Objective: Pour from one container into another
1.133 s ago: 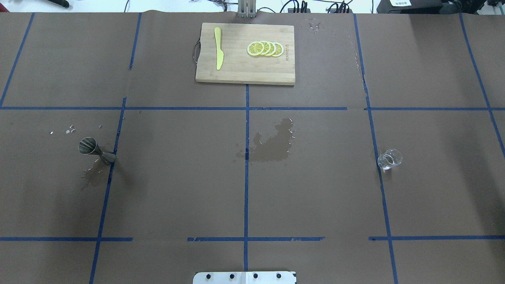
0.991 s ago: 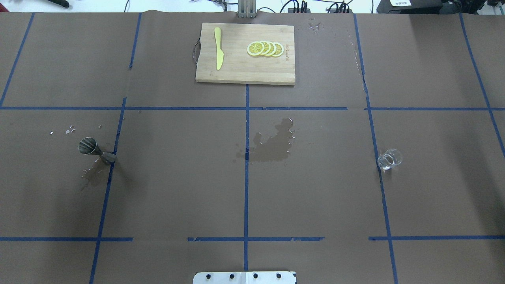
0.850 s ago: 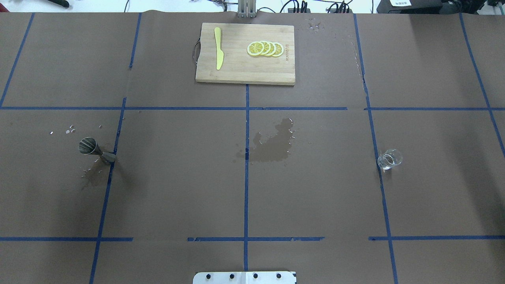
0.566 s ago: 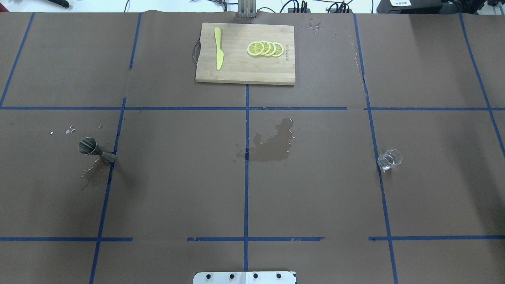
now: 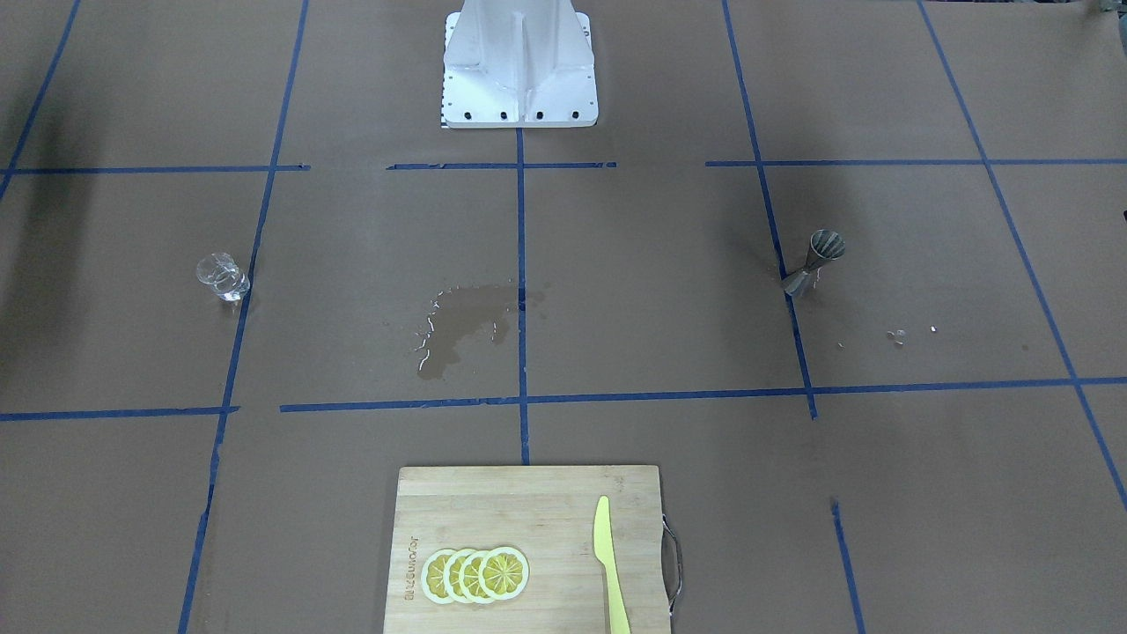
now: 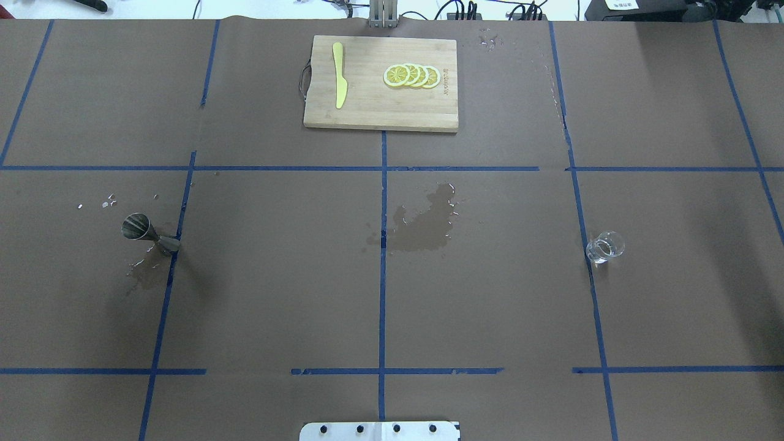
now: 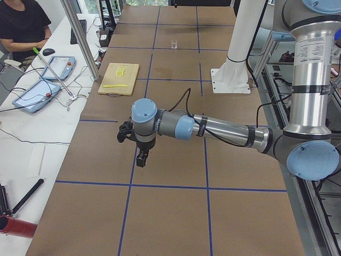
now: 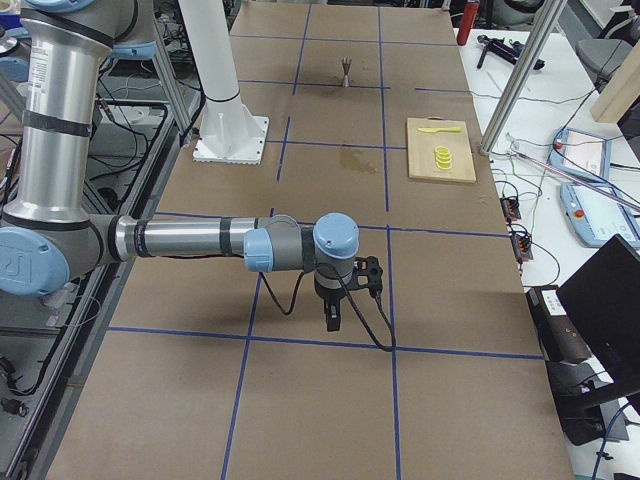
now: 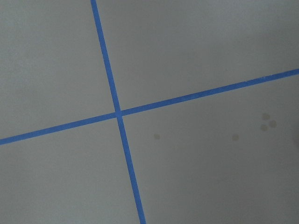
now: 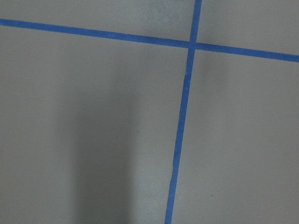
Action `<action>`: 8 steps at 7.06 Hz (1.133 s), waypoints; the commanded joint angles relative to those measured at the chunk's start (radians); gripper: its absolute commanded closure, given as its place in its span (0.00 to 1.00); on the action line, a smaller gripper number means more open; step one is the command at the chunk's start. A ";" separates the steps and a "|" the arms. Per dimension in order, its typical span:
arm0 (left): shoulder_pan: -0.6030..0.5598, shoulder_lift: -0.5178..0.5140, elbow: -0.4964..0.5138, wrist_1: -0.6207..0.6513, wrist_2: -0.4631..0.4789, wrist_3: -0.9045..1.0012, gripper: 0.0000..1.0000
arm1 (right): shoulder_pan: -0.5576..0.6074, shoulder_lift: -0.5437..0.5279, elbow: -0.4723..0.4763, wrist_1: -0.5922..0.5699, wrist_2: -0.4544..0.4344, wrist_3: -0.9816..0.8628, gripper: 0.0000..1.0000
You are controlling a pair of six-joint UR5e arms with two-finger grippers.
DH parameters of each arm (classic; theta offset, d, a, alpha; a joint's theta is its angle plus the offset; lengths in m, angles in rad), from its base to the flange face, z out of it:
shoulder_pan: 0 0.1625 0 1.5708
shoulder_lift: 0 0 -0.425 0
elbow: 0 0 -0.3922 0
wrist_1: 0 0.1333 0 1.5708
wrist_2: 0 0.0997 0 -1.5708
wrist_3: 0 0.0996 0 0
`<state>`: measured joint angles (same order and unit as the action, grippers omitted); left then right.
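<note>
Over the table (image 7: pixel 176 213), left tool (image 7: pixel 141 159) and right tool (image 8: pixel 333 315) seem empty.

No wording can be read outright. The wooden cutting board (image 5: pixel 537 519) carries a short burnt-in mark (image 5: pixel 408 570) running along its short edge beside the lemon slices, but the letters are too small and blurred to spell out. At the top edge of the overhead view, right of centre, a white label (image 6: pixel 621 4) bears print that is illegible.
</note>
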<state>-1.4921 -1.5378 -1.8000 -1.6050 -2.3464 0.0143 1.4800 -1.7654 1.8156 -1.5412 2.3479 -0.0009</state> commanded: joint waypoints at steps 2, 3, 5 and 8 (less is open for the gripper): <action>0.025 -0.001 -0.050 -0.012 -0.008 -0.052 0.00 | -0.001 0.000 0.001 0.025 0.017 -0.001 0.00; 0.079 -0.002 -0.071 -0.083 -0.011 -0.110 0.00 | -0.001 -0.002 -0.004 0.073 0.019 -0.004 0.00; 0.152 0.007 -0.073 -0.285 -0.011 -0.326 0.00 | -0.015 -0.008 -0.008 0.093 0.034 -0.011 0.00; 0.293 0.042 -0.094 -0.531 0.087 -0.608 0.00 | -0.021 -0.006 -0.001 0.099 0.051 0.002 0.00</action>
<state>-1.2751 -1.5125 -1.8827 -2.0161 -2.3274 -0.4481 1.4631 -1.7721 1.8138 -1.4425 2.3961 -0.0018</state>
